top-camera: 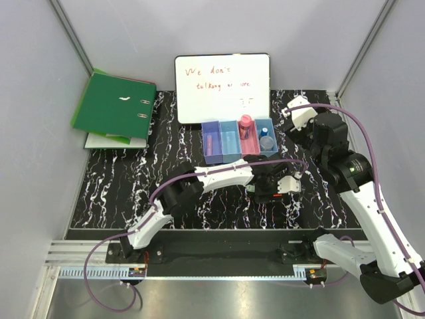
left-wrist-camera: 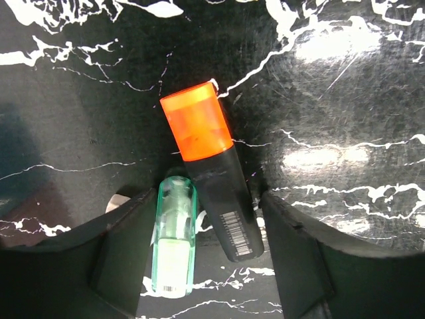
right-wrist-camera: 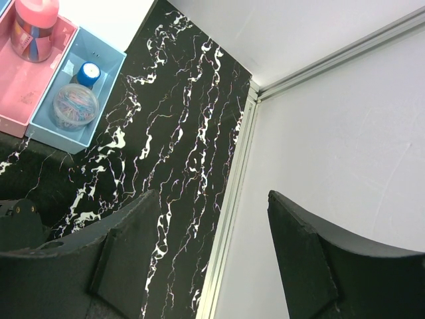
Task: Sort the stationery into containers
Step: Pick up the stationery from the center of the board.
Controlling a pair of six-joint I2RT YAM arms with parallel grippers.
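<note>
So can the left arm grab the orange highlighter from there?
Probably yes. The left gripper is open over the orange highlighter, with nothing covering it. But the green highlighter lies beside it, also between the jaws, so it might get pinched too.

Robot lab enclosure: white panel walls, aluminium corner posts, black marbled tabletop.

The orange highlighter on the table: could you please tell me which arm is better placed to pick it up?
Left. The left end effector, open, straddles the orange highlighter and the green highlighter beside it. The right end effector, also open, faces the table edge by the wall.
</note>
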